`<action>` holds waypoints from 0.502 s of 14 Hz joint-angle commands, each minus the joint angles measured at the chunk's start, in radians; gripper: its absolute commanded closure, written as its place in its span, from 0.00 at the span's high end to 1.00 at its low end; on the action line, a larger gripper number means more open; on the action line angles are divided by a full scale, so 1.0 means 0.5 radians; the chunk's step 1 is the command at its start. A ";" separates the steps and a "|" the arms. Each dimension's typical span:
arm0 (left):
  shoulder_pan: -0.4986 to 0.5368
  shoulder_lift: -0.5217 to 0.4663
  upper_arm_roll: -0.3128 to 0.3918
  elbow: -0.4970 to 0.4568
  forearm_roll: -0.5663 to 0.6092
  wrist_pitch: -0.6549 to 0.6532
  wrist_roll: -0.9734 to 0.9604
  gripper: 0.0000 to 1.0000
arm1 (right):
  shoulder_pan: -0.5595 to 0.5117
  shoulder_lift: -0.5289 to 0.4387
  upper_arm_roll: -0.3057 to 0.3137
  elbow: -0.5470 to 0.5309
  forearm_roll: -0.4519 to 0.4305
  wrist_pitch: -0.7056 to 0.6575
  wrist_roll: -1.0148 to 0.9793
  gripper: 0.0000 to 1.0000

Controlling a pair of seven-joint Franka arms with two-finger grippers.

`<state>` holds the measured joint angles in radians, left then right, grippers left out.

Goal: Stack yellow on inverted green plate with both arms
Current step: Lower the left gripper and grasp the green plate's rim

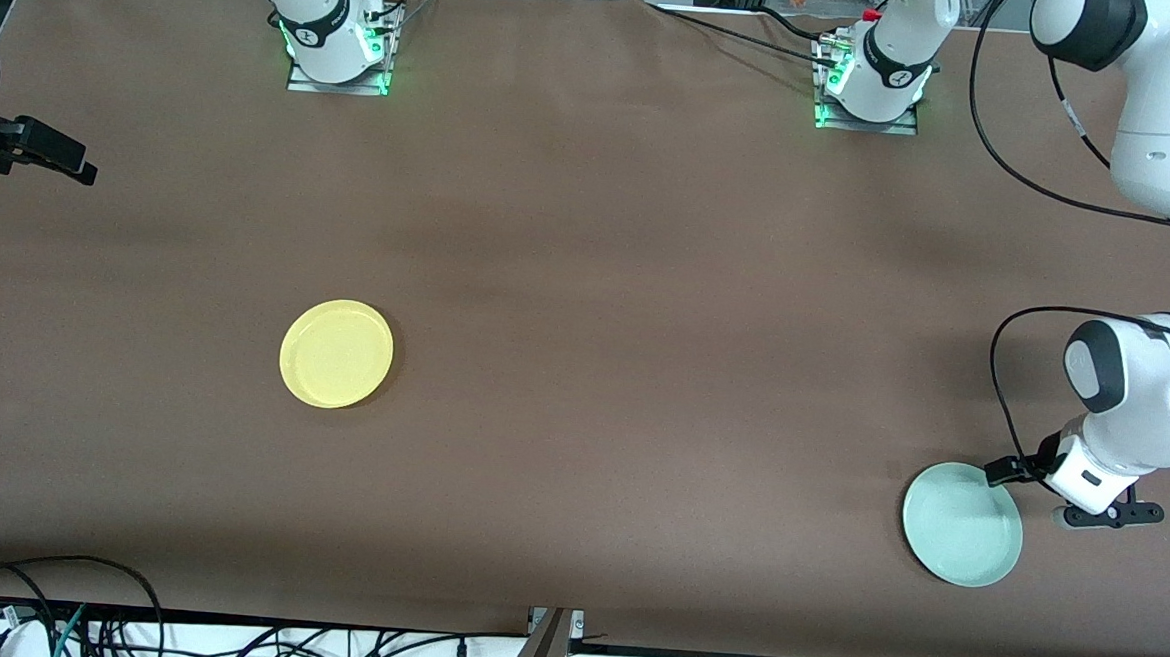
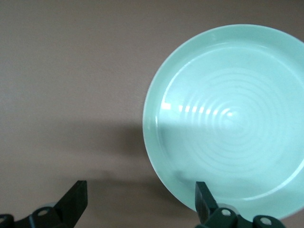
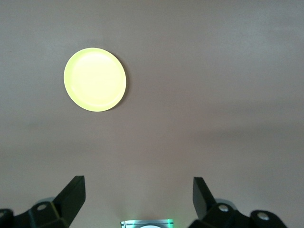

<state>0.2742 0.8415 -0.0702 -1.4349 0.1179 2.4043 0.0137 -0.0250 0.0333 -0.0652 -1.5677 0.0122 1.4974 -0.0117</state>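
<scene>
Round glossy green plate point(image 1: 961, 525), concentric rings; smooth yellow point(image 1: 336, 354).

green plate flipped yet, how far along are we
Nothing done: green plate lies rim-up near the left arm's end. In hand: open left pincer at its rim. Right pincer waits open, high. Left: flip it, then stack yellow plate.

Even, soft overhead light falls on the brown cloth-covered tabletop point(image 1: 587, 299), leaving faint dark bands across it. The round pale mint-green plate point(image 2: 228, 118) shows small white glints on its concentric rings, and a soft shadow covers part of it. The round bright yellow plastic plate point(image 3: 95, 79) looks slightly overexposed. Black fingers point(image 2: 71, 202) appear slightly soft.
</scene>
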 commanded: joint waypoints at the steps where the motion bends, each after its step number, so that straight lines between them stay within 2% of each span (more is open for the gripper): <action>1: 0.001 0.145 -0.007 0.234 0.016 -0.020 0.040 1.00 | -0.008 0.001 0.008 0.012 -0.003 -0.004 0.011 1.00; 3: 0.013 0.228 -0.007 0.345 0.016 -0.020 0.043 1.00 | -0.011 0.001 0.005 0.012 -0.003 -0.004 0.008 1.00; 7: 0.010 0.302 -0.007 0.443 0.016 -0.020 0.043 0.99 | -0.011 0.001 0.005 0.012 0.000 -0.004 0.008 1.00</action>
<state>0.2767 0.9464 -0.0704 -1.2871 0.1179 2.4065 0.0168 -0.0257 0.0335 -0.0658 -1.5678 0.0122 1.4974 -0.0116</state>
